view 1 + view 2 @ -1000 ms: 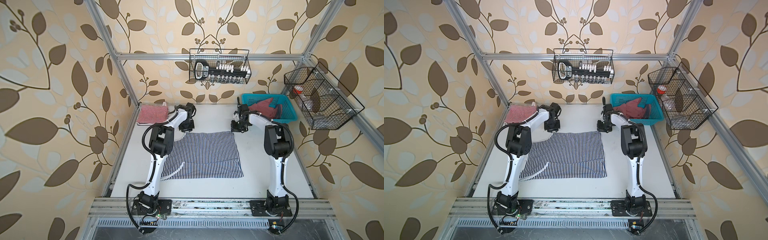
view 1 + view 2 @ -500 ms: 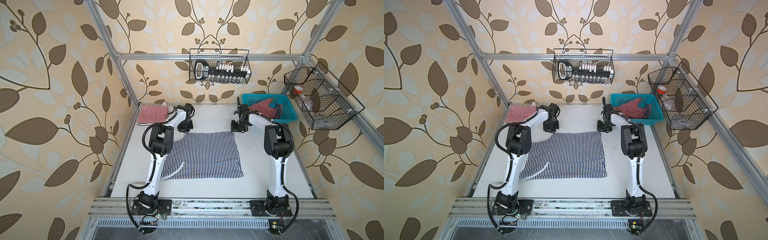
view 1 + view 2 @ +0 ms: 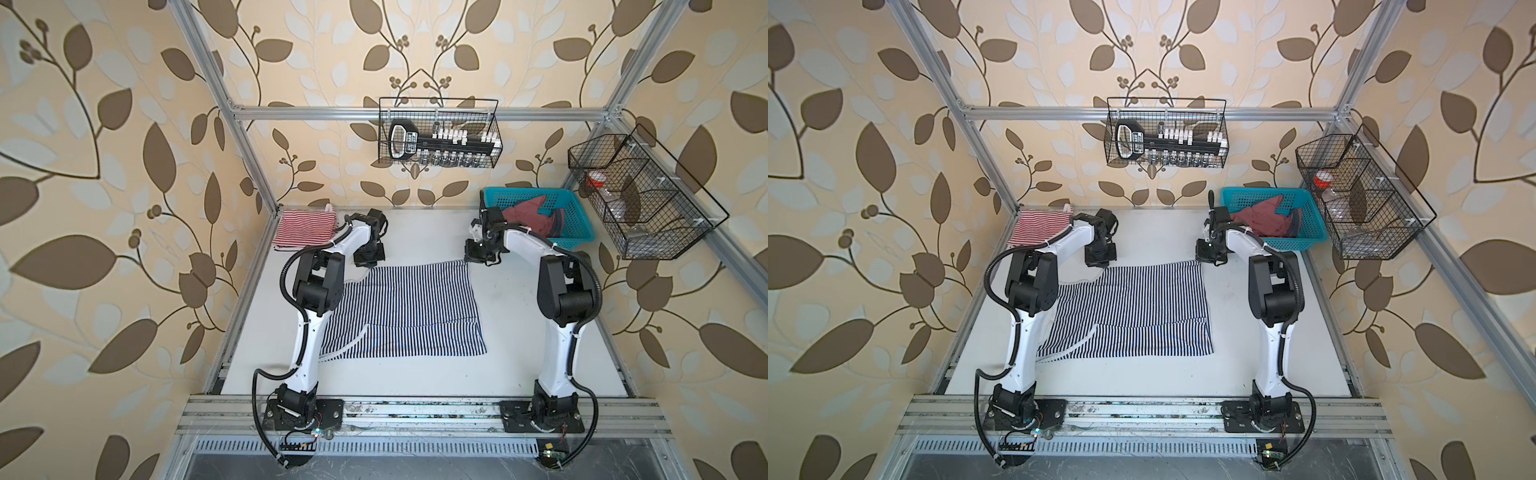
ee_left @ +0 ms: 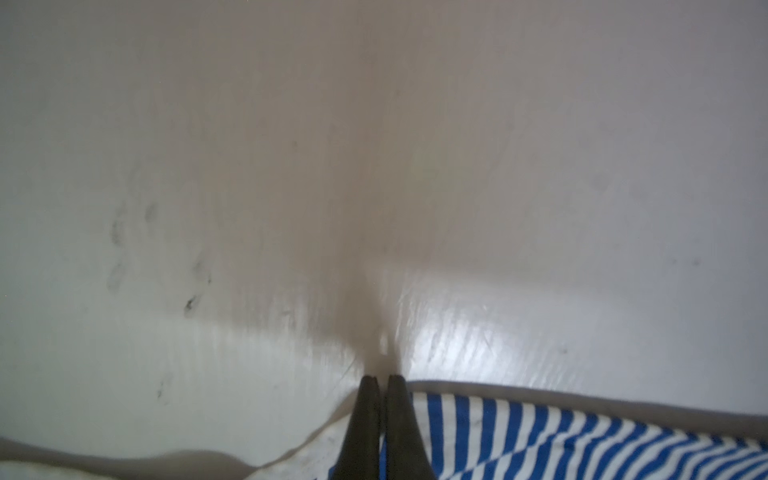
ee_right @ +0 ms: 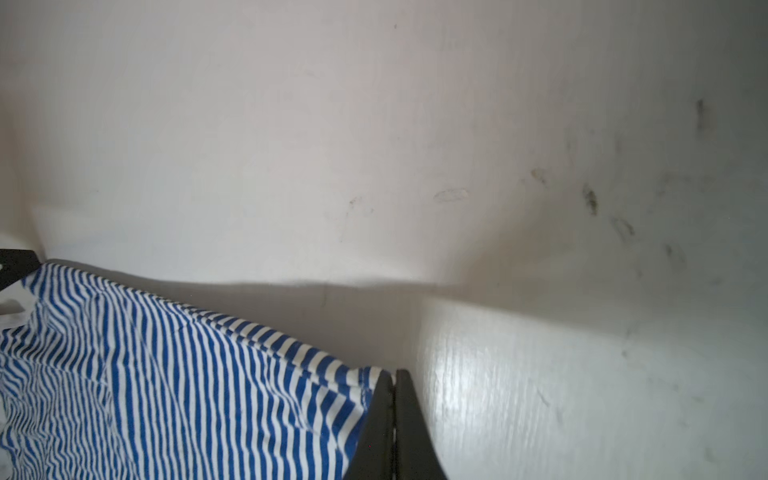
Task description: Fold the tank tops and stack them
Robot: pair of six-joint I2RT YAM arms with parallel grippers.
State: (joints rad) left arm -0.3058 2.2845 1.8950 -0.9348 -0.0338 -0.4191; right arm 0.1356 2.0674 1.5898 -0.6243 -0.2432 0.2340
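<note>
Closed tight, the left gripper point(image 4: 379, 379) has its two black tapered fingers point(image 4: 365, 424) pressed together on the far edge of the navy-and-white striped tank top point(image 4: 540, 436); I see striped knit on one side of them and pale trim on the other. The right gripper point(image 5: 392, 374) is clamped the same way, pinching the shirt's other far corner, where the soft cloth rises in a shallow ridge toward the tips. In both top views the garment lies spread nearly flat on the glossy white table point(image 3: 436, 232), scuffed with faint dark marks; a white-trimmed armhole curves across its near left part. A red-and-white striped tank top point(image 3: 305, 228) sits folded into a neat rectangle in the far left corner; a dusty red tank top point(image 3: 528, 216) lies crumpled inside the turquoise plastic basket point(image 3: 575, 243) at the far right, just behind the right arm.
</note>
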